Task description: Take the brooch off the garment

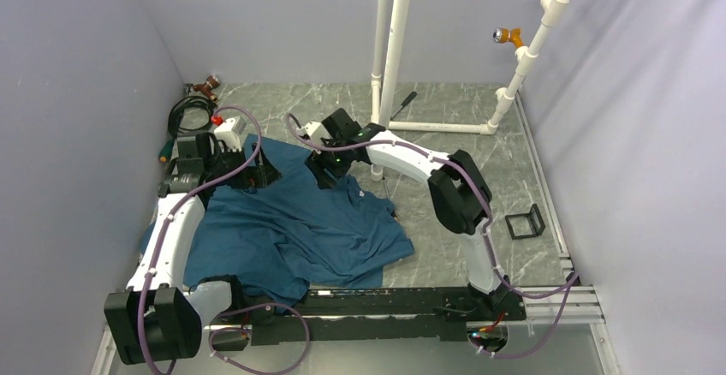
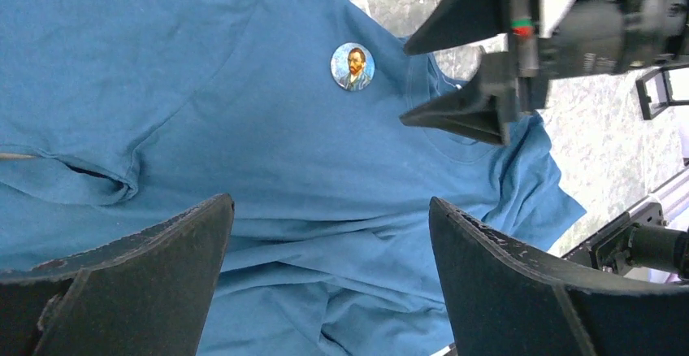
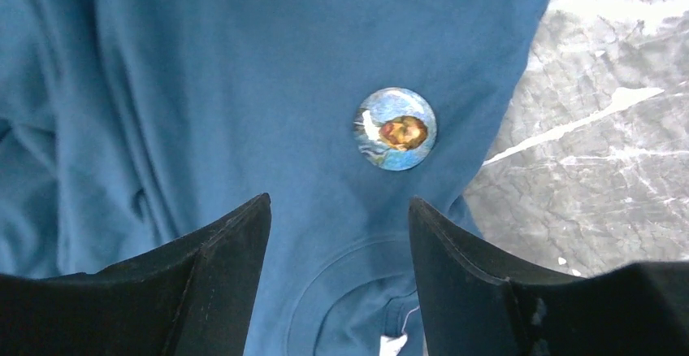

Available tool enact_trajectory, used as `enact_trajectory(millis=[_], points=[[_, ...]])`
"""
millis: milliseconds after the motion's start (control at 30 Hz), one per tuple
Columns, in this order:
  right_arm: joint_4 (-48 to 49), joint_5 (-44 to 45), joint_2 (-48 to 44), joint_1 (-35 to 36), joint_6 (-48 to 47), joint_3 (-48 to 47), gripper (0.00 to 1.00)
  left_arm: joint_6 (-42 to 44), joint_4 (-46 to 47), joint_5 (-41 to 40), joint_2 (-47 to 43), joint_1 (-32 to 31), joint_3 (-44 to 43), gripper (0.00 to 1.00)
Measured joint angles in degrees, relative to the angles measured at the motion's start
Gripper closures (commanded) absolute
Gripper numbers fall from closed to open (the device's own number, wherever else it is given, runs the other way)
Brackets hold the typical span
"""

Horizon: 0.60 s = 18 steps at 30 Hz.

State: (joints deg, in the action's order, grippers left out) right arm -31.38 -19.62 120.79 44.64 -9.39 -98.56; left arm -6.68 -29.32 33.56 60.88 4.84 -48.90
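1. Garment [image 1: 291,221]: a teal-blue T-shirt lying rumpled on the left half of the grey marbled counter [image 1: 445,247]. Its near hem reaches the rail by the arm bases, and one sleeve points right.
2. Brooch [image 3: 395,128]: a round badge with a bearded portrait on a swirled blue ground. It sits flat on the shirt's chest, just beside the collar and close to the cloth edge where bare counter begins. In the top view the right arm's wrist hides it.
3. Right tool [image 3: 337,201]: fingers spread moderately, nothing between them. It is poised over the collar area with the brooch just beyond the fingertips, slightly off the centre line. Cannot tell whether the tips touch the cloth.
4. Left tool [image 2: 331,210]: fingers spread wide and empty, over the far left part of the shirt. The brooch is well apart from it, towards the right tool.
5. Surroundings:
   - a white pipe frame [image 1: 389,50] stands at the far side
   - a coiled black cable [image 1: 190,114] lies in the far left corner
   - a small black bracket [image 1: 525,222] sits on the right
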Motion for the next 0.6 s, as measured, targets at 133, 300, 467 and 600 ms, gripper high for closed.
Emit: enact_trajectory(millis=[133, 300, 467, 600], points=[[-0.7, 2.1, 3.4, -0.3, 0.6, -1.8, 0.39, -0.1, -0.4, 1.6, 0.4, 0.3, 0.0, 0.05], [-1.4, 3.0, 5.1, -1.9, 0.5, -3.3, 0.39, -0.3, -0.4, 2.6, 1.0, 0.3, 0.0, 0.05], [-1.9, 3.3, 6.2, -3.5, 0.2, -3.9, 0.42, -0.5, -0.3, 2.6, 2.5, 0.3, 0.0, 0.11], [-2.7, 2.3, 8.0, -3.7, -0.1, -4.6, 0.46, -1.3, 0.1, 2.4, 3.9, 0.3, 0.0, 0.14]])
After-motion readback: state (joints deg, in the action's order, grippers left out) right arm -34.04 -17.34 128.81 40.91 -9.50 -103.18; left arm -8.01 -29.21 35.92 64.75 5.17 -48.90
